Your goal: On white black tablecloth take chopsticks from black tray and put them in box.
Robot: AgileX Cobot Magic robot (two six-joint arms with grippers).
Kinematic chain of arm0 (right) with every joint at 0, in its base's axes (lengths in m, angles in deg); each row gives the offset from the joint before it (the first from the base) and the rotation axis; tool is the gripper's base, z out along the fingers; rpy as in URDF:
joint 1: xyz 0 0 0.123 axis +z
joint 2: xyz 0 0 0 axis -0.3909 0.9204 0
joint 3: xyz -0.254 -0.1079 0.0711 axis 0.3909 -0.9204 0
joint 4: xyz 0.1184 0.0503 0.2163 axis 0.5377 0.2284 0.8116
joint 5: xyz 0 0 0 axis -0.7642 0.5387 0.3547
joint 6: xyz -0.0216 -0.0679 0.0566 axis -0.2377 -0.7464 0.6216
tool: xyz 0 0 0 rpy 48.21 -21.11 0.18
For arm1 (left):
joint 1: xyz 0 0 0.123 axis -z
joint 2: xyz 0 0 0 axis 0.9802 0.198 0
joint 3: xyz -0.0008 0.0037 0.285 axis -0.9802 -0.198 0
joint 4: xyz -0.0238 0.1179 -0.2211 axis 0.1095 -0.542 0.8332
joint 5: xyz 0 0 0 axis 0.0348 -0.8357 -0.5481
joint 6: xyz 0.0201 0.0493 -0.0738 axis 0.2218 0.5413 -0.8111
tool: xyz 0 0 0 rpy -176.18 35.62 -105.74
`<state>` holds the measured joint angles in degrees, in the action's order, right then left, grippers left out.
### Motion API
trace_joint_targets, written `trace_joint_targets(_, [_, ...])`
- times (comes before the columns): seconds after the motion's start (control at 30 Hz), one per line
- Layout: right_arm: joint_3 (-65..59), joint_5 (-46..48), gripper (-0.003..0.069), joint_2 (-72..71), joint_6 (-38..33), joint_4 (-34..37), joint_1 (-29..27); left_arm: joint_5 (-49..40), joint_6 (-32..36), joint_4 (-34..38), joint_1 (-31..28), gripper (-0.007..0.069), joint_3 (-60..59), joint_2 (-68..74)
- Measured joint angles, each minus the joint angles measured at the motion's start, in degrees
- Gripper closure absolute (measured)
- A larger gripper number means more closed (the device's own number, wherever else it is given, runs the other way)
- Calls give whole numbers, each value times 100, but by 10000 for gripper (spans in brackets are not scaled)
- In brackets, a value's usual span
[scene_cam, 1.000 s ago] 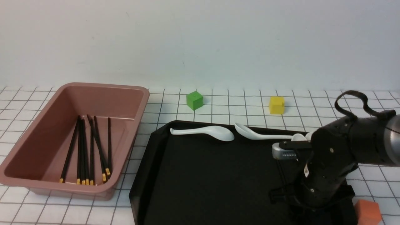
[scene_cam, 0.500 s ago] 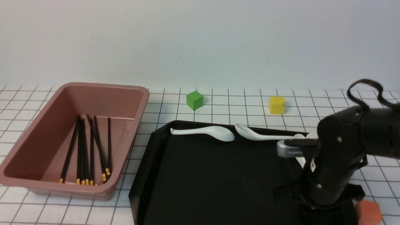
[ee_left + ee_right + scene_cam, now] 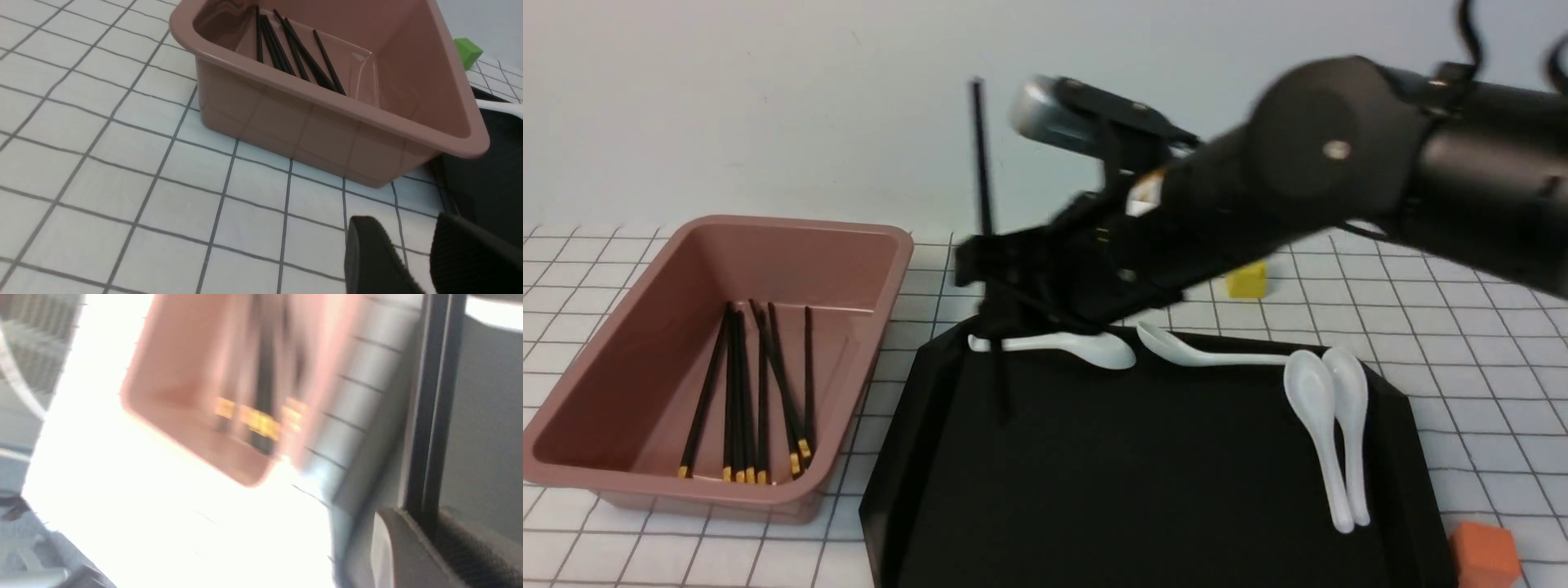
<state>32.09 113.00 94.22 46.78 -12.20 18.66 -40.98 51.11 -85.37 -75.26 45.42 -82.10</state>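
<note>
My right gripper (image 3: 992, 306) is shut on black chopsticks (image 3: 982, 163) and holds them nearly upright above the far left corner of the black tray (image 3: 1135, 490). The image is motion-blurred. In the right wrist view the sticks (image 3: 431, 396) run out from between the fingertips (image 3: 404, 555), with the pink-brown box (image 3: 184, 375) beyond. The box (image 3: 800, 245) stands left of the tray with several chopsticks (image 3: 760, 392) in it. My left gripper (image 3: 412, 261) is open and empty, low over the tablecloth (image 3: 102, 134) near the box's corner (image 3: 310, 126).
Several white spoons lie on the tray: two at its far edge (image 3: 1054, 347) (image 3: 1209, 351), two side by side at the right (image 3: 1327, 425). A yellow cube (image 3: 1245, 279) sits behind the arm, an orange cube (image 3: 1485, 554) at front right, a green cube (image 3: 467, 51) beyond the box.
My right arm has risen from the tray's front right and swung up and left with the chopsticks. The two spoons at the right now show fully. The box is unchanged.
</note>
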Motion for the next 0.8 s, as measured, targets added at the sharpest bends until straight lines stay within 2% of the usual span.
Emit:
trace_joint_targets(0.13, [1242,-502,552,1206,-617,76,435,0,0,0,0,386,0,0])
trace_joint_targets(0.27, [2064,-979,547,2105,-790,97,634,0,0,0,0,386,0,0])
trace_joint_targets(0.43, [2753,-1520,470,2996,-855,97,705,0,0,0,0,386,0,0])
trace_joint_targets(0.57, [2820,-1254,415,3203,-855,41,699,0,0,0,0,386,0,0])
trace_joint_targets(0.63, [2841,-966,423,3178,-860,-47,699,0,0,0,0,386,0,0])
trace_joint_targets(0.77, [2847,-49,540,2713,-890,-478,705,0,0,0,0,386,0,0])
trace_joint_targets(0.8, [2847,56,547,2675,-890,-504,705,0,0,0,0,386,0,0])
